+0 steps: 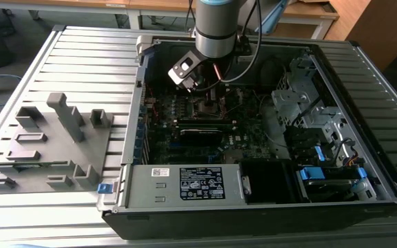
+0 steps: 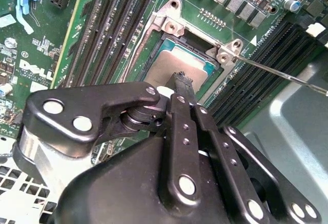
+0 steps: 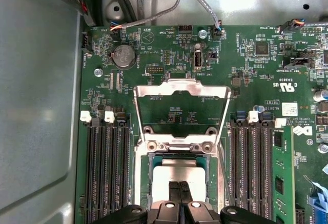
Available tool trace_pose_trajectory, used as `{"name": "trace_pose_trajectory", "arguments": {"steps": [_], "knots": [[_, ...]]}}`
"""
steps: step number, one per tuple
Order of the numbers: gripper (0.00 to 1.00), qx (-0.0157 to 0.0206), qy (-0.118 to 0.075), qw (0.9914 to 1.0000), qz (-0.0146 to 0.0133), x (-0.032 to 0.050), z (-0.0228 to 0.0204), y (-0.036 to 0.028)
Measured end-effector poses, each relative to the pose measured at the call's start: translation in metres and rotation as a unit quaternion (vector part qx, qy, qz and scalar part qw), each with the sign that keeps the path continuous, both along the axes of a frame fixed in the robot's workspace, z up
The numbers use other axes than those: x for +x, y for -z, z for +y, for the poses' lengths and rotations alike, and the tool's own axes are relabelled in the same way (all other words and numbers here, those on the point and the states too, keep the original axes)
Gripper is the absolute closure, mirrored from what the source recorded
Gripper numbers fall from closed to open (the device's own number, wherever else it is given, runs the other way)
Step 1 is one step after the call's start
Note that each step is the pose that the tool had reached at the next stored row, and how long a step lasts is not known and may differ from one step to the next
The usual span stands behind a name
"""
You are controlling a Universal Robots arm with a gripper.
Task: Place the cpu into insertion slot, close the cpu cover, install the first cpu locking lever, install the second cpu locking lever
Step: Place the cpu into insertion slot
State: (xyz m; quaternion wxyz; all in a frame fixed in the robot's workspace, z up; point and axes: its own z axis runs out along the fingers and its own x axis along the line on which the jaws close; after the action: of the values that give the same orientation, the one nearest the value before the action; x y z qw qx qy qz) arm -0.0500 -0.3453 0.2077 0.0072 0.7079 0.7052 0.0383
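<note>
exterior view: my gripper point(image 1: 208, 95) hangs low over the board inside the open case. second wrist view: fingers shut together, nothing between them, tips right over the cpu point(image 2: 171, 62) – it is seated in the insertion slot point(image 2: 187, 43). first wrist view: the cpu cover point(image 3: 179, 84) is flipped open – just beyond the slot from my fingertips.

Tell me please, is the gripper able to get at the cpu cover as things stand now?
Probably yes. In the first wrist view the cover lies swung open just past the chip, the gripper sits over that chip, and nothing stands between them.
</note>
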Motion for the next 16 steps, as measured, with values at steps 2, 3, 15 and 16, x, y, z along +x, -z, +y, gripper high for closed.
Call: {"name": "trace_pose_trajectory", "arguments": {"steps": [2,3,15,16], "knots": [[0.89,0.0,0.0,1.0,0.0,0.0,0.0,0.0011],[0.89,0.0,0.0,1.0,0.0,0.0,0.0,0.0019],[0.89,0.0,0.0,1.0,0.0,0.0,0.0,0.0065],[0.89,-0.0001,0.0,1.0,0.0,0.0,0.0,0.0065]]}}
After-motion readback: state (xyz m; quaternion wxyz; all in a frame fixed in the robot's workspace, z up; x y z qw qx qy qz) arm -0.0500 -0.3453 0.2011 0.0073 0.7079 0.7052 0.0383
